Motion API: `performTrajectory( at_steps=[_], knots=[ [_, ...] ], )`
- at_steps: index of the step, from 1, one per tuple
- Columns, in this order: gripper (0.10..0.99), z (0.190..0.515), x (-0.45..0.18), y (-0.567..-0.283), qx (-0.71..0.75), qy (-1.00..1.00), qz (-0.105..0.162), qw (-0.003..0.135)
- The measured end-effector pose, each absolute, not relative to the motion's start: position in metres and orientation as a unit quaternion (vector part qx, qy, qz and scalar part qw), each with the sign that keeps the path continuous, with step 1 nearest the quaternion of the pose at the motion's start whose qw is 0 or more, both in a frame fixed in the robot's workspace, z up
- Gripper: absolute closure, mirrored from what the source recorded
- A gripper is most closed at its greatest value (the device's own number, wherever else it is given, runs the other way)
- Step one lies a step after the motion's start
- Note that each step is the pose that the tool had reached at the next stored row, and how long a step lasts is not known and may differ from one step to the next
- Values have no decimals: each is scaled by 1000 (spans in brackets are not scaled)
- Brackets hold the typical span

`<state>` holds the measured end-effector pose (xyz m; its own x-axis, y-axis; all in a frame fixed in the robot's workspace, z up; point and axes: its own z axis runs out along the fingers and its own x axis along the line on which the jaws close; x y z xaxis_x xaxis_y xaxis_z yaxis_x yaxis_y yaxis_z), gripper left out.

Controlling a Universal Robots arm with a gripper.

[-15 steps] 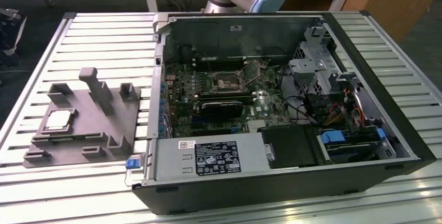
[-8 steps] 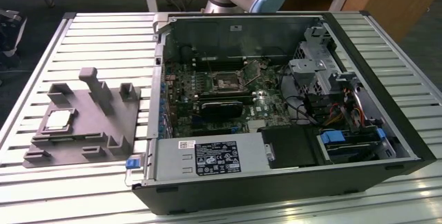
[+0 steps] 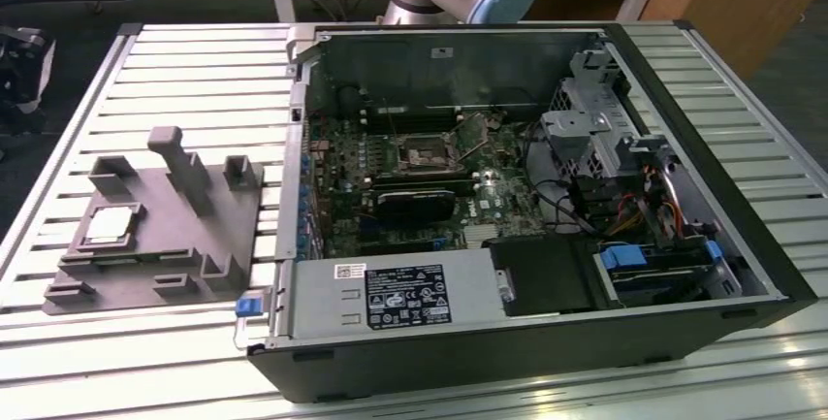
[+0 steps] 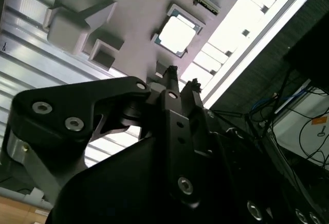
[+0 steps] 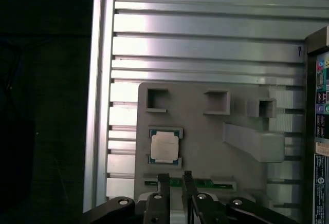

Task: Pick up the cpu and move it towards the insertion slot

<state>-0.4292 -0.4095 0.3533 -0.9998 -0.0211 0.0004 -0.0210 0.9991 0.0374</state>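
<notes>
The cpu (image 3: 111,223), a small silvery square chip, lies flat in a recess of a grey plastic fixture (image 3: 194,216) on the exterior view's left. In both wrist views the cpu (image 5: 164,147) (image 4: 176,34) sits a short way beyond my gripper (image 5: 175,179) (image 4: 183,79), apart from it. The two slim black fingers (image 5: 163,182) stand open with a narrow gap and nothing between them. The insertion slot (image 3: 425,155), a square metal-framed socket, is on the motherboard inside the opened computer case.
The computer case (image 3: 724,245) lies on a slatted aluminium table (image 3: 194,71). Inside it are a black block (image 3: 414,202), a power supply (image 3: 388,294) and cables (image 3: 634,207). Posts and blocks (image 3: 175,153) stick up from the grey fixture. A green strip (image 5: 205,183) lies in it near my fingers.
</notes>
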Motion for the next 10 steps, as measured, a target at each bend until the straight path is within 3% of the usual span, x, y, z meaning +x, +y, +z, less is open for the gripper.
performTrajectory(
  at_steps=[1, 4, 5, 6, 7, 9, 10],
  knots=[
    [851, 352, -430, -409, 11, -1000, -19, 0],
    [675, 349, -430, -410, 12, -1000, -19, 1],
    [675, 348, -431, -410, 12, -1000, -19, 0],
    [616, 347, -431, -410, 13, -1000, -19, 1],
    [616, 346, -431, -410, 13, -1000, -19, 1],
    [502, 342, -431, -410, 13, -1000, -18, 1],
    [502, 340, -431, -410, 13, -1000, -17, 1]
  ],
)
